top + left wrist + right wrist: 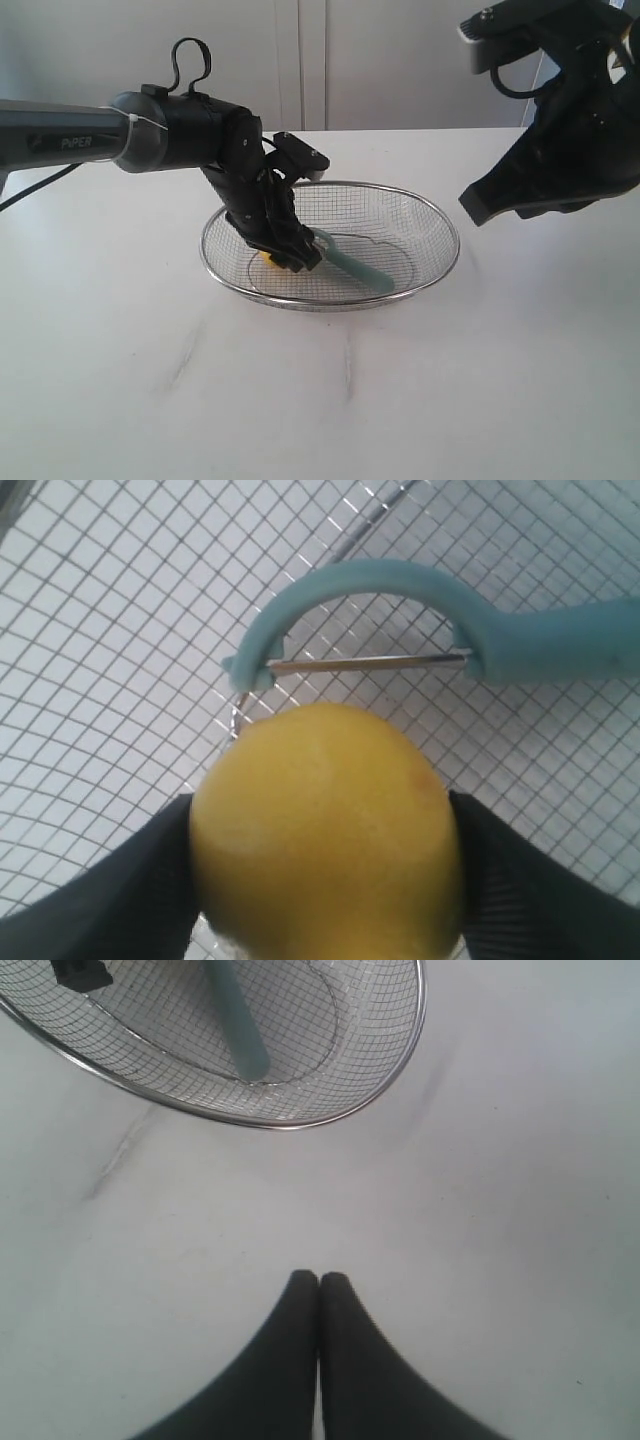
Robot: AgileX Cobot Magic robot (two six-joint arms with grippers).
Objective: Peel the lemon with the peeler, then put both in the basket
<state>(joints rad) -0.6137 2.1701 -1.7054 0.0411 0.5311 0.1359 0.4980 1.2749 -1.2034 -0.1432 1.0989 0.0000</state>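
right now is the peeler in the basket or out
In: the peeler lies on the mesh of the basket, beside the lemon.

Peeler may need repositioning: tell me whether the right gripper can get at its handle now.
Probably yes: the peeler handle lies uncovered in the basket; the left gripper holds the lemon at its head end.

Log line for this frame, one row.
left claw: shut on lemon, inside basket | peeler: lying in basket | right claw: shut, empty, outside basket

"piper" on left arm [66, 141]
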